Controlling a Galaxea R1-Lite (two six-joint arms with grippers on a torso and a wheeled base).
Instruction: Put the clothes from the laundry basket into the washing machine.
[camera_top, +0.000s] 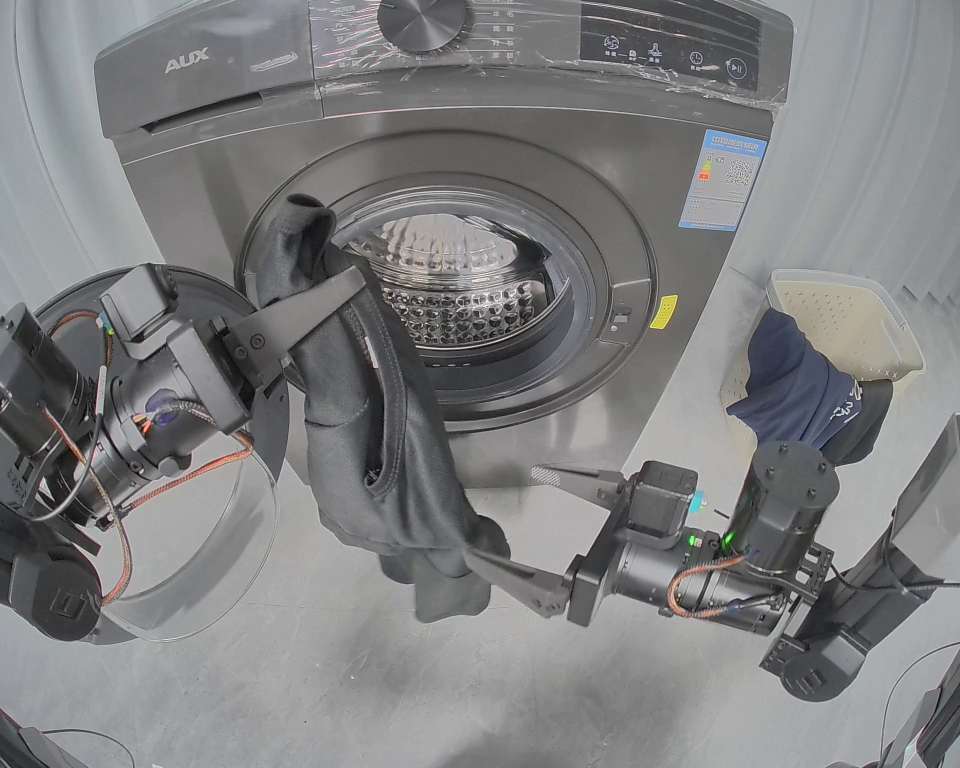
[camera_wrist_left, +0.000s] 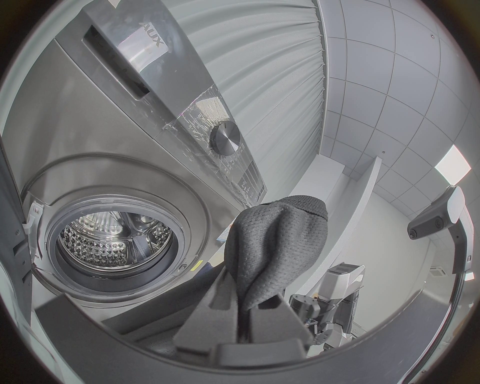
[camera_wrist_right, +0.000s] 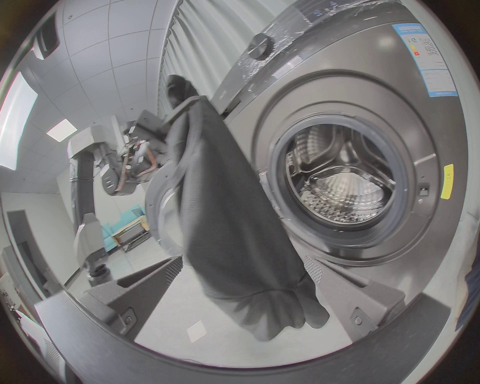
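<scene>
Dark-grey garment (camera_top: 380, 420) hangs in front of the washing machine (camera_top: 180, 180), across the left side of its open drum (camera_top: 460, 290). The left gripper (camera_top: 325, 298) is clenched on the upper part of the fabric, beside the swung-open door (camera_top: 215, 520). Right gripper (camera_top: 505, 515) sits low in front of the washing machine, below the drum, jaws released and spread to either side of the garment's lower end, which hangs between them. Laundry basket (camera_top: 850, 320) stands on the floor to the right of the washing machine, with a navy garment (camera_top: 795, 385) draped over its near rim.
</scene>
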